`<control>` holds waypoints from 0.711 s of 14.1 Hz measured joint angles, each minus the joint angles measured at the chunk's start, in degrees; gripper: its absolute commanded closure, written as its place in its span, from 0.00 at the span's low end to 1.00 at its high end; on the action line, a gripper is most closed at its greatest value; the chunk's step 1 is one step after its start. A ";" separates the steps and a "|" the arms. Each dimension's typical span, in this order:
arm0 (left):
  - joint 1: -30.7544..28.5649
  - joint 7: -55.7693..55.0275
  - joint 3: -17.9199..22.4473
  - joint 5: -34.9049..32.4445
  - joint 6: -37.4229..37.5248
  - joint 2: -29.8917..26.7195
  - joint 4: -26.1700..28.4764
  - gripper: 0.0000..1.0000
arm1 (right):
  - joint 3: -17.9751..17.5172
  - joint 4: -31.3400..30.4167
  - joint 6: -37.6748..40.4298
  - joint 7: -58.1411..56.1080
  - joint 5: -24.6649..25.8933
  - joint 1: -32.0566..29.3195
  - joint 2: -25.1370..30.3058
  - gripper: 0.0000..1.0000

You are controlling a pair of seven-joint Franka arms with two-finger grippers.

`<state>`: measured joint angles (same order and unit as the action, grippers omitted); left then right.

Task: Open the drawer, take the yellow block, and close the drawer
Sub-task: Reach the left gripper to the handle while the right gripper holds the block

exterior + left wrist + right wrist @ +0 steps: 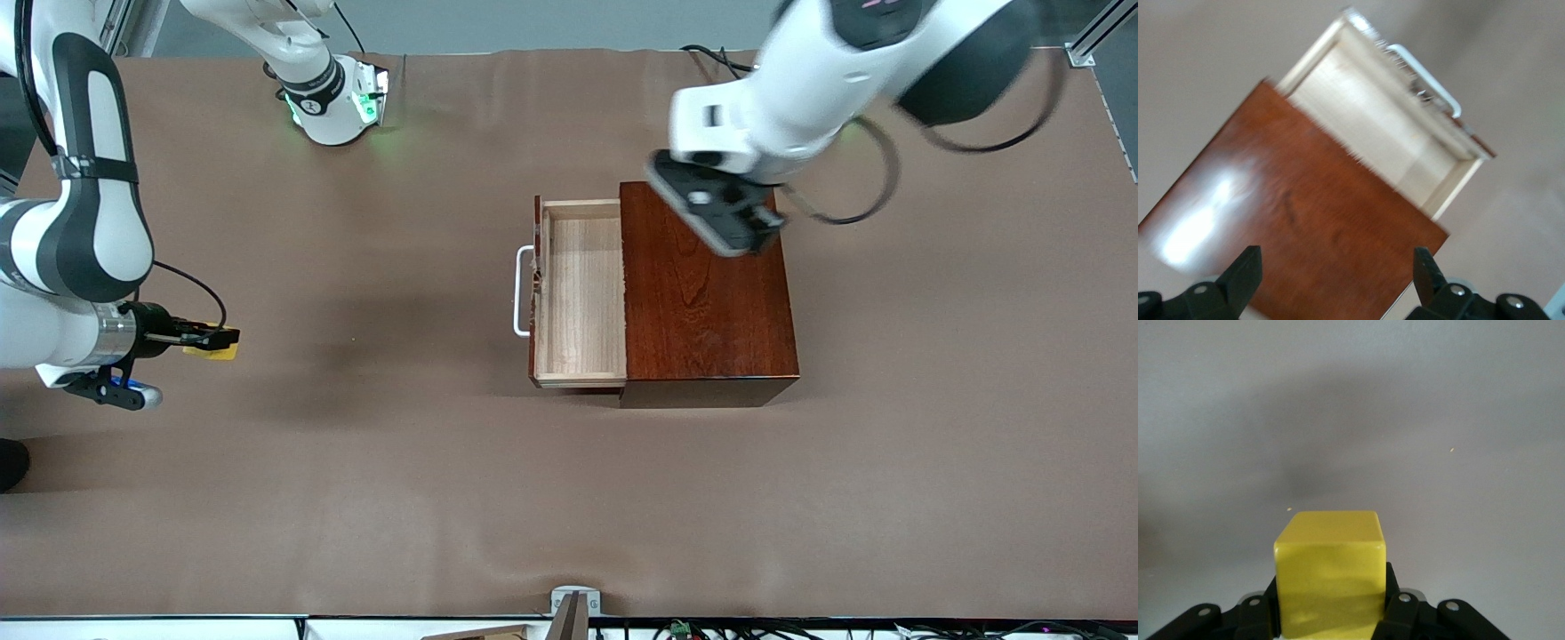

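Note:
The mahogany box [707, 293] stands mid-table with its drawer [582, 293] pulled out toward the right arm's end. The drawer's pale tray is empty and its white handle [520, 292] is free. My right gripper [209, 340] is shut on the yellow block [222, 342], high over bare table near the right arm's end. The right wrist view shows the block [1330, 567] between the fingers [1395, 603]. My left gripper [742, 222] hovers over the box's top, open and empty. The left wrist view shows its fingertips [1245, 270] wide apart over the box top [1305, 200], with the drawer [1385, 127] past it.
The right arm's base [333, 102], lit green, stands at the table's edge farthest from the camera. Cables [711, 58] lie near the left arm's base. A small metal mount [573, 604] sits at the table's nearest edge. Brown tabletop [400, 462] surrounds the box.

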<state>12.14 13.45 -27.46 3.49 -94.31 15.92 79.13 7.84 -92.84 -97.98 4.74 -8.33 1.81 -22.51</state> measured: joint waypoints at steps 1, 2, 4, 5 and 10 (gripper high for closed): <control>2.15 1.56 0.01 -0.07 -1.66 1.91 -0.96 0.00 | -0.09 -1.02 -2.44 -0.91 0.43 0.00 -0.30 0.93; 4.44 2.98 0.07 -0.54 -3.98 3.65 -1.57 0.00 | -0.14 -2.57 -5.24 -1.94 0.59 0.01 -0.61 0.93; 9.08 3.89 0.13 -2.83 -8.83 6.86 -2.26 0.00 | -0.23 -6.19 -10.54 -3.31 0.83 0.01 -1.06 0.93; 11.33 3.92 0.17 -3.86 -11.06 8.51 -2.62 0.00 | -0.27 -8.13 -13.09 -4.11 1.08 0.01 -1.18 0.93; 17.39 6.40 1.59 -8.26 -20.80 17.27 -3.60 0.00 | -0.50 -18.22 -26.58 -6.13 3.69 0.04 -1.37 0.90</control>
<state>29.52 19.85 -25.86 -4.77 -115.11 33.20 75.54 7.34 -111.07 -124.56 -1.40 -4.64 1.85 -23.87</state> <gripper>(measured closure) 0.000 0.441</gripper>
